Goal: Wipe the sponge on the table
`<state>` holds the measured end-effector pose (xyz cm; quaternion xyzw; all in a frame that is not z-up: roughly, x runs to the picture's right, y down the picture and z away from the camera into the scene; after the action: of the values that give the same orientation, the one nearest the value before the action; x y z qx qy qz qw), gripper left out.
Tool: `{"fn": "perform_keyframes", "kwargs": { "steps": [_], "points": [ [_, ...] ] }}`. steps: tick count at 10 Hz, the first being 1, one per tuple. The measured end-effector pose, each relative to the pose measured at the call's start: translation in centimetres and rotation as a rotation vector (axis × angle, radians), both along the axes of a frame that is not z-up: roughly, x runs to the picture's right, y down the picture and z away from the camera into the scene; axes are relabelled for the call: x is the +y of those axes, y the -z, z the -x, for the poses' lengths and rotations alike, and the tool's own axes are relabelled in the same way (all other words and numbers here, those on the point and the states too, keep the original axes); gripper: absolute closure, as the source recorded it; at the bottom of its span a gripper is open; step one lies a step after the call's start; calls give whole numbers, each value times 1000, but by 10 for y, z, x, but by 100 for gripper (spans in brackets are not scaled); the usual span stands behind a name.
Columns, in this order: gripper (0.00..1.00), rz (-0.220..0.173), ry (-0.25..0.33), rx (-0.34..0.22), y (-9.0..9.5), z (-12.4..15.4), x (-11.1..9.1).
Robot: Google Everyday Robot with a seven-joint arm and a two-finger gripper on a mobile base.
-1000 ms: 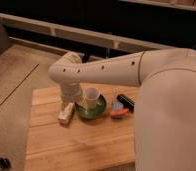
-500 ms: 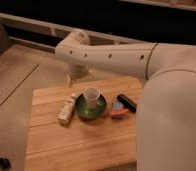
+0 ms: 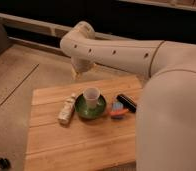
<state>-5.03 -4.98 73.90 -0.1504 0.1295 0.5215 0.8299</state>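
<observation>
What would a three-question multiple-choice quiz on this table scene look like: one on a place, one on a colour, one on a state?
1. Where is the sponge?
A. On the table, beside the black bar
B. Inside the bowl
C. On the floor

2. What colour is the bowl holding the white cup?
A. Red
B. Green
C. Blue

3. How is the whitish bottle placed?
A. Standing upright
B. Lying on its side
C. Tucked inside the bowl

Answers:
1 A: the sponge rests on the wood next to the bar.
2 B: the bowl's rim shows green around the cup.
3 B: the bottle lies flat on the planks beside the bowl, while the gripper hangs above the table's far edge, apart from it.
</observation>
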Motion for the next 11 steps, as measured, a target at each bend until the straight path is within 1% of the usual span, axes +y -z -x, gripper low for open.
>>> {"fn": "perform_keyframes", "kwargs": {
  "steps": [1, 2, 3, 4, 5, 6, 8, 9, 10, 11],
  "points": [
    [35, 35, 0, 55, -12, -15, 21],
    [35, 54, -14, 98, -18, -30, 31],
    [35, 72, -59, 167, -29, -55, 45],
    [35, 73, -100, 213, -35, -73, 49],
    [35, 67, -134, 242, -41, -84, 51],
    [35, 49, -210, 271, -49, -100, 51],
    [35, 10, -322, 267, -56, -114, 45],
    [35, -16, -383, 251, -59, -121, 42],
    [35, -34, -454, 220, -64, -130, 42],
    [35, -45, -504, 202, -67, -140, 44]
  ]
}}
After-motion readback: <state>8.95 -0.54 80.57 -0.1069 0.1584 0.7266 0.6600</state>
